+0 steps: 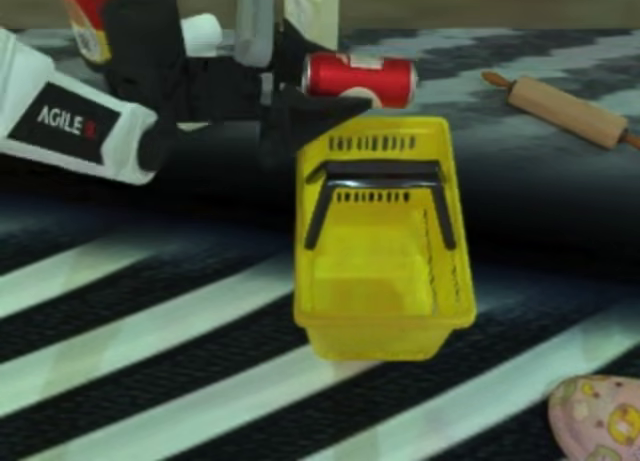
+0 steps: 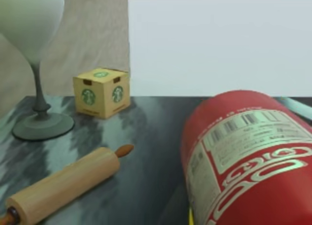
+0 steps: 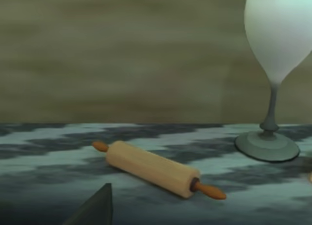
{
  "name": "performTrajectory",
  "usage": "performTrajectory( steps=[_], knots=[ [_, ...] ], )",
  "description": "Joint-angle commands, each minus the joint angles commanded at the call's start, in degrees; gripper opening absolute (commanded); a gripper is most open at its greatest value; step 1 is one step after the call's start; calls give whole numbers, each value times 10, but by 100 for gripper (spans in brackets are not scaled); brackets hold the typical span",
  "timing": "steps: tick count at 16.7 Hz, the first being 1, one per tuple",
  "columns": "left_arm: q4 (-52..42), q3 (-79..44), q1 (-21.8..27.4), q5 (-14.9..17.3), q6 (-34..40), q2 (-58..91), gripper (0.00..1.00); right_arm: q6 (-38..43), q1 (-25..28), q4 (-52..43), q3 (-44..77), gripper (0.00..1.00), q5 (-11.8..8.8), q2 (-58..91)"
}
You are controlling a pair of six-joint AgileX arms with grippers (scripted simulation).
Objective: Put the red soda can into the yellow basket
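The red soda can [image 1: 362,79] lies on its side in the air, just over the far rim of the yellow basket [image 1: 385,326]. My left gripper [image 1: 318,89] reaches in from the left and is shut on the can's left end. In the left wrist view the red soda can [image 2: 248,161] fills the near corner, and a sliver of the yellow basket [image 2: 190,218] shows under it. The basket stands upright at the table's middle with its dark grey handles [image 1: 380,176] folded across the opening. Of my right gripper, only one dark fingertip [image 3: 97,208] shows, and the arm is out of the top view.
A wooden rolling pin [image 1: 565,111] lies at the back right. A red-and-yellow bottle [image 1: 85,16] stands at the back left behind my left arm. A pink patterned object [image 1: 600,421] sits at the front right corner. A white wine glass [image 2: 34,49] and a small cardboard box [image 2: 101,92] stand farther off.
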State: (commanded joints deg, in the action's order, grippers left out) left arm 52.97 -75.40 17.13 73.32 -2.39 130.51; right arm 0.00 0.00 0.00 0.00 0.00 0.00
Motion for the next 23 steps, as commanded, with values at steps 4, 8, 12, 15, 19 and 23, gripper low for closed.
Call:
performTrajectory(
  steps=[4, 8, 12, 15, 19, 23],
  knots=[
    [65, 17, -4, 0, 1, 48, 0, 0, 0, 0, 0, 100, 0, 0],
    [66, 17, -4, -1, 1, 49, 0, 0, 0, 0, 0, 100, 0, 0],
    [66, 17, -4, -1, 1, 49, 30, 0, 0, 0, 0, 100, 0, 0],
    [66, 17, -4, -1, 1, 49, 53, 0, 0, 0, 0, 100, 0, 0],
    [66, 17, -4, -1, 1, 49, 83, 0, 0, 0, 0, 100, 0, 0],
    [66, 17, -4, -1, 1, 49, 100, 0, 0, 0, 0, 100, 0, 0]
  ],
)
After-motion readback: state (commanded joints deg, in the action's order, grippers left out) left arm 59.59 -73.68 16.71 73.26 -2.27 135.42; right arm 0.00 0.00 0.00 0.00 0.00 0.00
